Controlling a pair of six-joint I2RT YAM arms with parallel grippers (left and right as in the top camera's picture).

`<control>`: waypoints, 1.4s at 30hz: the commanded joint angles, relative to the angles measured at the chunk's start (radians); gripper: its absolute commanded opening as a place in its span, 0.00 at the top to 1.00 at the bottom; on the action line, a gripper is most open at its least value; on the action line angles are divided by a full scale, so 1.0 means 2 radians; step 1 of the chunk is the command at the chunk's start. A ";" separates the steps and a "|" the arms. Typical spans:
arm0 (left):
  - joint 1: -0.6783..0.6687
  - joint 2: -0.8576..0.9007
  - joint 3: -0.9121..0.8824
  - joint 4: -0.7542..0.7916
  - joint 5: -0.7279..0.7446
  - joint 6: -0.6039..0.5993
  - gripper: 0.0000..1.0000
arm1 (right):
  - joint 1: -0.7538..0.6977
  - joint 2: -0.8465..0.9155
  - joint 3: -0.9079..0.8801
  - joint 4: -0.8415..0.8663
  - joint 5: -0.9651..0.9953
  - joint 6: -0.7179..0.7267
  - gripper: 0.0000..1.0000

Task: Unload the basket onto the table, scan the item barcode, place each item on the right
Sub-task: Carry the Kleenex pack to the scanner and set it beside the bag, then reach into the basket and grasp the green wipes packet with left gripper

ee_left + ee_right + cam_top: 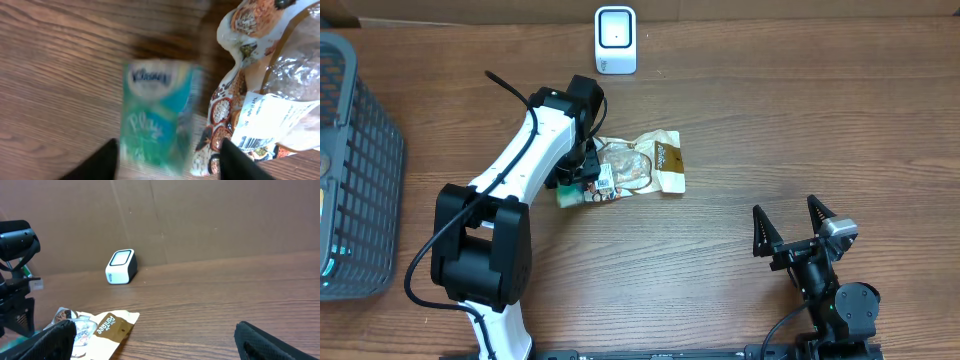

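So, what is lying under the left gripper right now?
A Kleenex tissue pack lies on the table under it, beside a snack bag. From overhead, the left arm covers most of the pack.

"Kleenex" on the teal tissue pack (156,120); lettering on the snack bag (272,85) too blurred

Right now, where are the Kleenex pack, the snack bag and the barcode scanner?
Kleenex pack (156,120): left wrist view, middle of its printed face.
snack bag (668,160): overhead view, its brown right end.
barcode scanner (615,28): overhead view, its window.
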 commanded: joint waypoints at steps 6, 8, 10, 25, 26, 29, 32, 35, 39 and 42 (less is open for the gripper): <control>0.011 -0.024 0.129 -0.072 -0.003 0.007 0.39 | 0.003 -0.003 -0.005 0.002 0.001 0.000 0.00; 0.023 -0.047 0.203 -0.096 -0.003 0.015 0.36 | 0.003 -0.003 -0.005 0.002 0.001 0.000 0.00; 0.037 -0.066 0.254 -0.107 -0.003 0.024 0.27 | 0.003 -0.003 -0.005 0.002 0.001 0.000 0.00; 0.436 -0.147 0.336 -0.213 -0.018 0.005 0.16 | 0.003 -0.003 -0.005 0.002 0.001 0.000 0.00; 0.467 -0.146 0.327 -0.210 -0.025 0.005 0.18 | 0.003 -0.003 -0.005 0.002 0.001 0.000 0.00; 0.536 -0.140 0.292 -0.191 -0.028 -0.004 0.19 | 0.003 -0.003 -0.005 0.002 0.001 0.000 0.00; 0.578 -0.134 0.244 -0.146 -0.033 0.009 0.18 | 0.003 -0.003 -0.005 0.002 0.001 0.000 0.00; 0.608 -0.126 0.198 -0.102 -0.040 0.042 0.16 | 0.003 -0.003 -0.005 0.002 0.001 0.000 0.00; 0.625 -0.111 0.146 -0.053 -0.040 0.089 0.14 | 0.003 -0.003 -0.005 0.002 0.001 0.000 0.00; 0.626 -0.091 0.109 -0.009 -0.039 0.142 0.14 | 0.003 -0.003 -0.005 0.002 0.001 0.000 0.00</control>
